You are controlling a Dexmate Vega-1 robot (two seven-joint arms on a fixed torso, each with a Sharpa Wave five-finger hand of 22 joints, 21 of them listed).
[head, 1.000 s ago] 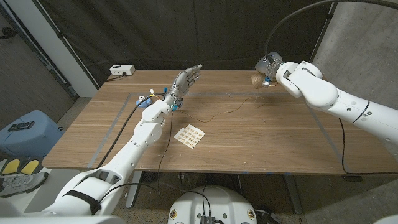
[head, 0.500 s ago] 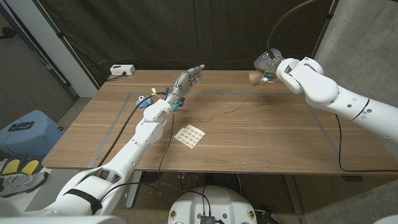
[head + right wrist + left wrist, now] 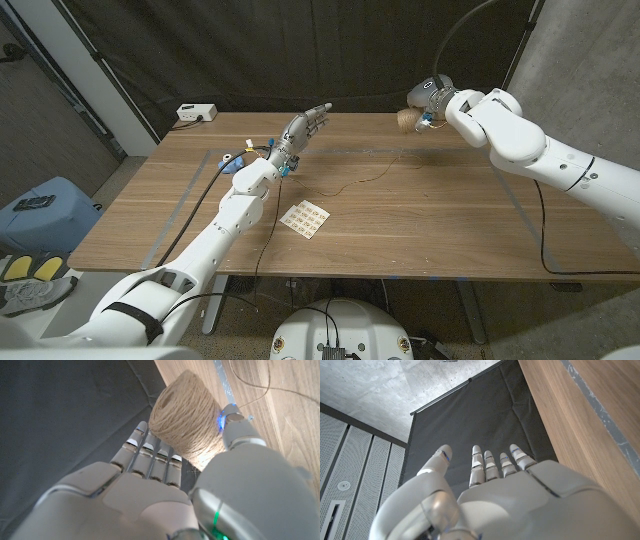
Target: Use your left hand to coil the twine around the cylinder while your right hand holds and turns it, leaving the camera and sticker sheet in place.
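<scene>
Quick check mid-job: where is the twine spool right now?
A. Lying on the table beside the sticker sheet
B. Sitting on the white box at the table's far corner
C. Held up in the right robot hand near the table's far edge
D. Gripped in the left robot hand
C: the twine spool sits between the fingers and thumb of the right robot hand, raised near the far edge, with loose twine trailing across the table.

Bare wood lies between the white sticker sheet [image 3: 306, 219] at mid-table and the raised right hand [image 3: 428, 98] at the far edge. A thin loose brown twine strand [image 3: 352, 184] crosses that stretch. Small blue-and-yellow camera [image 3: 232, 161] sits beside the left arm.
</scene>
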